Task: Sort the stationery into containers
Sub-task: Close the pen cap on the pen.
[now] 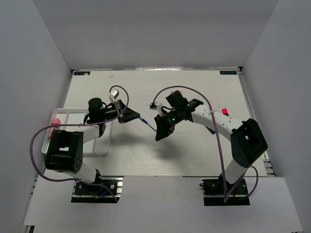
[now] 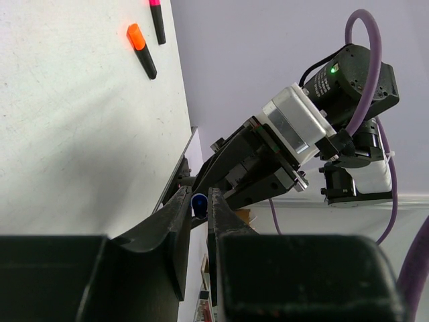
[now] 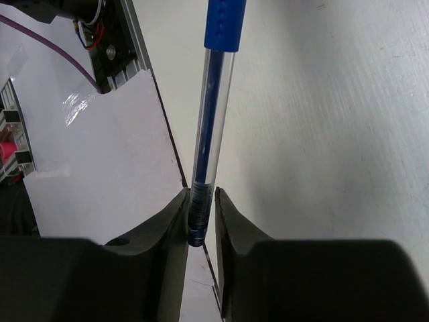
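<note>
A thin blue pen (image 1: 148, 124) hangs in the air over the middle of the table, held at one end. My left gripper (image 1: 137, 118) is shut on its left end, which shows as a blue tip (image 2: 198, 203) between the fingers. My right gripper (image 1: 158, 131) is closing on the other end of the clear barrel (image 3: 203, 191). The white divided tray (image 1: 103, 149) lies at the left under my left arm, with a pink-capped item (image 1: 55, 122) at its left side. A pink-capped highlighter (image 1: 224, 111) lies at the right.
In the left wrist view an orange-capped black highlighter (image 2: 141, 50) and a pink-capped one (image 2: 157, 20) lie on the white table beyond the right arm. Grey walls enclose the table on three sides. Purple cables loop over both arms.
</note>
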Controlling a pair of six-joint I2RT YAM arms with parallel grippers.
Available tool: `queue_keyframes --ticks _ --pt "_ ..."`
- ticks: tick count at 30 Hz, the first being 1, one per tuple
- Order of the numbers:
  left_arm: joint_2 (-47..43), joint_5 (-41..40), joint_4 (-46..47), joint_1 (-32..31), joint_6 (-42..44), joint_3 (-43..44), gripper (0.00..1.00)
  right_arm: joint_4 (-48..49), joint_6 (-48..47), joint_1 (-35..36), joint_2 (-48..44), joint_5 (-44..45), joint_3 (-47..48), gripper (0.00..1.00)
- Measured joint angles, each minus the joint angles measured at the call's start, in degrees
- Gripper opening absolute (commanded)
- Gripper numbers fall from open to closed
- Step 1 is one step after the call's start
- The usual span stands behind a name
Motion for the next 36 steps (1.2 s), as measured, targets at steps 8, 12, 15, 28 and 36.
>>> queue_keyframes --ticks 8,12,15,28,36 --pt "0.0 0.7 -0.2 0.2 0.3 0.0 0.0 -0.5 0.5 -0.1 0.1 0.5 0.0 0.0" --pt "-0.5 0.6 -2.7 0.0 2.4 0.0 0.0 -1.0 0.5 0.1 0.3 0.5 0.2 0.0" --pt "-1.6 0.1 -5.1 -0.3 4.4 -0.2 0.0 -2.0 0.5 0.6 0.4 0.7 0.4 0.0" --pt "-3.5 -3.7 -7.4 -1.5 7.3 -2.3 0.0 -8.3 1.4 3.4 4.4 2.2 4.8 0.0" --pt "-3.6 -6.3 -7.6 -2.9 8.3 -2.5 0.0 -11.5 1.8 3.5 5.4 3.7 6.8 0.0"
